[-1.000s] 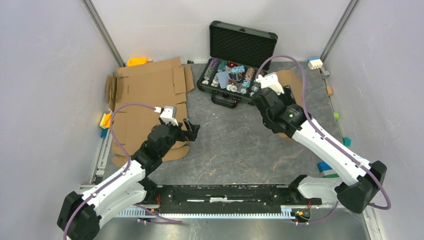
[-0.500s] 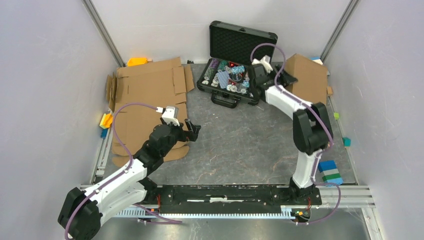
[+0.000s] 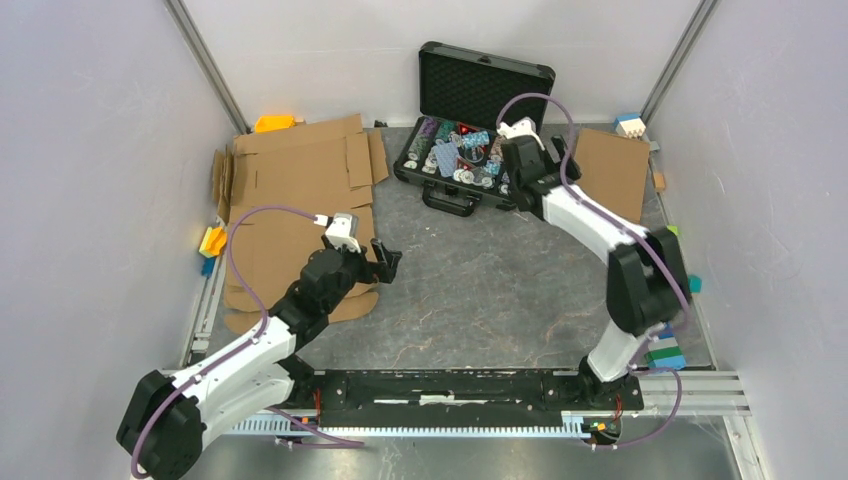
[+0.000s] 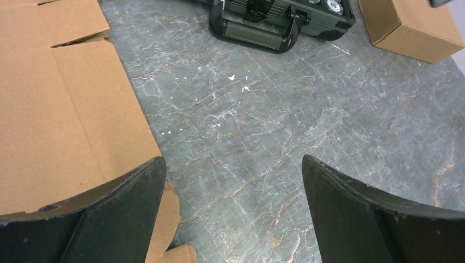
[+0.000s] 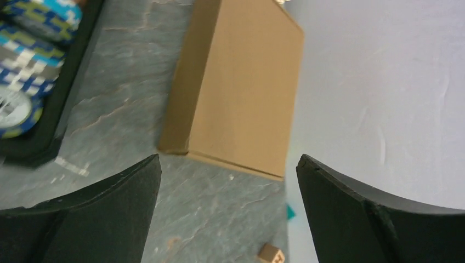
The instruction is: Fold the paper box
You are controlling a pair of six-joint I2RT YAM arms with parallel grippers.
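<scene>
A closed plain brown paper box (image 3: 610, 170) lies flat at the back right, next to the wall. It also shows in the right wrist view (image 5: 241, 82) and in the left wrist view (image 4: 417, 27). My right gripper (image 3: 562, 160) is open and empty just left of it, jaws wide, not touching it (image 5: 227, 156). Flat unfolded cardboard sheets (image 3: 300, 190) with creased flaps lie at the left. My left gripper (image 3: 385, 262) is open and empty over the sheets' right edge (image 4: 231, 159); the cardboard (image 4: 60, 109) lies under its left finger.
An open black case (image 3: 470, 120) with colourful chips stands at the back centre, its handle (image 4: 257, 34) facing me. Coloured blocks lie along the edges: orange (image 3: 272, 123), yellow (image 3: 211, 240), blue and white (image 3: 630, 125), a blue-green stack (image 3: 660, 345). A small wooden cube (image 5: 270, 253) lies near the right wall.
My right arm moved a little further back and lower. The box stood tilted up half a second ago and now lies flat. The left arm has barely moved.
</scene>
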